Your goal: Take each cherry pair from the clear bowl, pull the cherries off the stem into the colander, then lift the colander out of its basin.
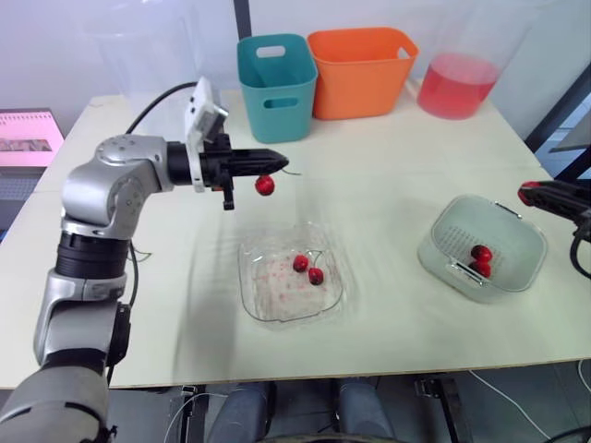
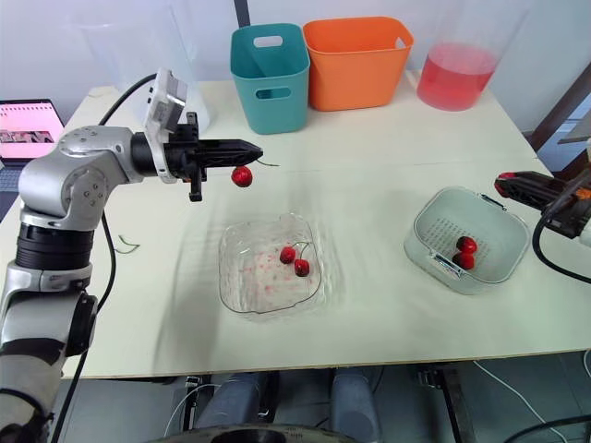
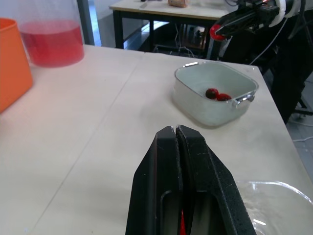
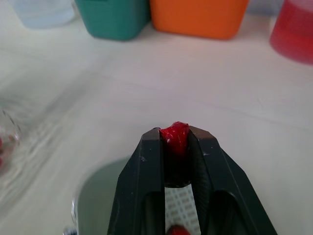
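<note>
Lower centre, nearest us, the clear bowl [image 1: 247,277] holds 1 cherry pair [image 1: 307,269], 2 cherries joined by their stems. At lower right, the colander [image 1: 512,235] sits in its basin [image 1: 432,260] with 2 loose cherries [image 1: 480,259] on its floor. Just beyond it, at the right edge, the right gripper [image 1: 534,195] is clamped on a single cherry [image 4: 175,138], red showing between its black fingers [image 4: 146,161]. Up left of centre, we see the left gripper [image 1: 280,163] pinched tight on a stem [image 1: 294,171], 1 hanging cherry [image 1: 265,185] dangling below its tips, over the table [image 1: 388,175] beyond the bowl. Along the top stand a teal bin [image 1: 275,88], an orange bin [image 1: 358,74] just beside it, and a container of pink liquid [image 1: 459,85] at upper right.
</note>
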You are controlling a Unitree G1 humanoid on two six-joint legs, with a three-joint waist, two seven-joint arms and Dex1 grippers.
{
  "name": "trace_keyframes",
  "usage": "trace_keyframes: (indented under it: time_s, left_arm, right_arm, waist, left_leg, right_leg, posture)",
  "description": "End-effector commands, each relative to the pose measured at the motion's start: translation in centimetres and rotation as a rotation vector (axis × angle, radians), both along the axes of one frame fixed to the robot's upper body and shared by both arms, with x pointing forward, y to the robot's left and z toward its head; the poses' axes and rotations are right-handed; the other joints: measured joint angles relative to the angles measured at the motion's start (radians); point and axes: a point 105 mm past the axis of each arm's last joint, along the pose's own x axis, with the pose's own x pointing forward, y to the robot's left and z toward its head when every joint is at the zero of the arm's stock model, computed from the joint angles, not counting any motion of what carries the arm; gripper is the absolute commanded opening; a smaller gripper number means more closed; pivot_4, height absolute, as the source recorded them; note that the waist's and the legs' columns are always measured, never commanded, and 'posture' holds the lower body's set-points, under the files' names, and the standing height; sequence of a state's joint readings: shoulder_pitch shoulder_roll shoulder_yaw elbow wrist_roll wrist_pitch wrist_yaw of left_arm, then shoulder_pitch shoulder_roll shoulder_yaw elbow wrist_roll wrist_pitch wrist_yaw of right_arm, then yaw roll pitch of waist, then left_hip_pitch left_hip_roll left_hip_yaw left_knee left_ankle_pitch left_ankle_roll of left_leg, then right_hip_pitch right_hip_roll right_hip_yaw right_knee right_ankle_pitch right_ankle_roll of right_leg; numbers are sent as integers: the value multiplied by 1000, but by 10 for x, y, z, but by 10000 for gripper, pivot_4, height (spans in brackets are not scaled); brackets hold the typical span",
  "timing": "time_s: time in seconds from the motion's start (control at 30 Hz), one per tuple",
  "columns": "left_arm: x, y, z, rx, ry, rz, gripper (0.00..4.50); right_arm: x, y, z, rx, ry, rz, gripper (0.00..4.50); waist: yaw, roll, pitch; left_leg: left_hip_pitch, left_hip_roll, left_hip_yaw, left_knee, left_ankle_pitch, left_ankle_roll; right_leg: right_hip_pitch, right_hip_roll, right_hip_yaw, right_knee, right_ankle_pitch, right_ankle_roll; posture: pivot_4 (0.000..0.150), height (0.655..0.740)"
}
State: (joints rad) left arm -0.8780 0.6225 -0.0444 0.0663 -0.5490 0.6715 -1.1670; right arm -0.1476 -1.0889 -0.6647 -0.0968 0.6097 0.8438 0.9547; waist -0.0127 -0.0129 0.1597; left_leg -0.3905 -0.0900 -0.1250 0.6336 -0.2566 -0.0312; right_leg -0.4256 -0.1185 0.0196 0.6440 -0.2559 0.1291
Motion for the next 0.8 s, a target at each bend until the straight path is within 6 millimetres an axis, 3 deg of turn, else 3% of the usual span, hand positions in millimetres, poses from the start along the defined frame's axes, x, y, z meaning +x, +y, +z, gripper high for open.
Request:
trace_keyframes:
  time_s: [0.03,0.27,0.5,0.67,0.77,0.8]
  left_arm:
    - [-7,-2,8,11,-54,-22,0]
    - [-10,-4,4,16,-50,-25,0]
    - [-13,-3,-1,11,-45,-13,0]
    - [-14,1,0,5,-49,3,0]
    - [-13,1,5,-23,-46,7,0]
    - [-12,2,7,-31,-47,8,0]
  right_arm:
    - [4,3,-2,-69,-12,25,2940]
    - [20,17,-37,-130,42,53,2940]
    - [32,22,-44,-113,55,56,2940]
    - [32,21,-46,-125,73,58,25733]
    - [33,21,-33,-105,43,55,41778]
    - [34,21,-24,-89,23,54,44786]
  waist:
    - [0,0,0]
    - [-1,0,0]
    - [1,0,0]
    - [1,0,0]
    - [0,0,0]
    - [0,0,0]
  left_leg:
    - [0,0,0,0,0,0]
    - [0,1,0,0,0,0]
    - [0,0,-2,0,0,0]
    - [0,0,-3,0,0,0]
    - [0,0,-3,0,0,0]
    - [0,0,-3,0,0,0]
  right_leg:
    - [0,0,0,0,0,0]
    - [0,0,0,0,0,0]
    - [0,0,0,0,0,0]
    - [0,0,0,-1,0,0]
    - [0,0,0,-1,0,0]
    - [0,0,0,-1,0,0]
  posture:
    - [1500,7400]
    - [1500,7400]
    - [1500,7400]
    - [1500,7400]
    - [1500,7400]
    - [1500,7400]
